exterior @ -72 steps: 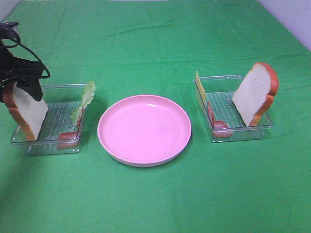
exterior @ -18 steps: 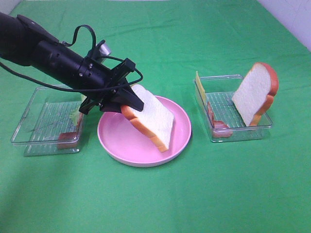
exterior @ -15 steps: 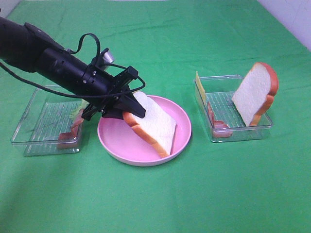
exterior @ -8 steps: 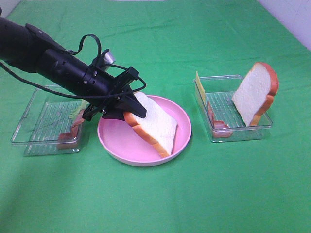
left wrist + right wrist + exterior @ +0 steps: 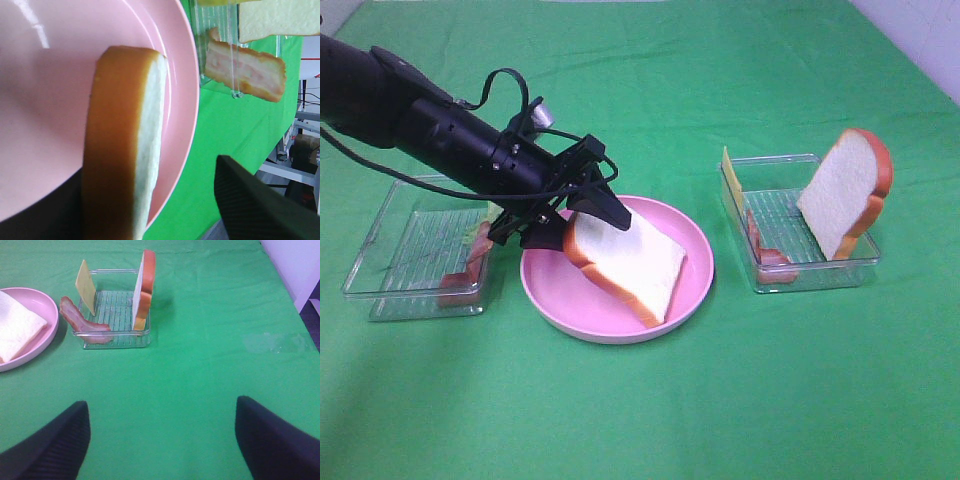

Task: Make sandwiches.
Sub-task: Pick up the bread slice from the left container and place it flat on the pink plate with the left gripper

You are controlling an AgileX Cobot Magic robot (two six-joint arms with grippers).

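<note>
We list the bread slice tilted in the pink plate, midway between left and right edges of the tabletop, left pincer spread wide about it: best withdrawn straight, clear of the crust.

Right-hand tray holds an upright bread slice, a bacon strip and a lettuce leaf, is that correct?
Not quite: the right wrist view shows no lettuce in that tray. It holds the upright bread slice, the bacon strip and a yellow cheese slice standing at the far end from the bread.
</note>
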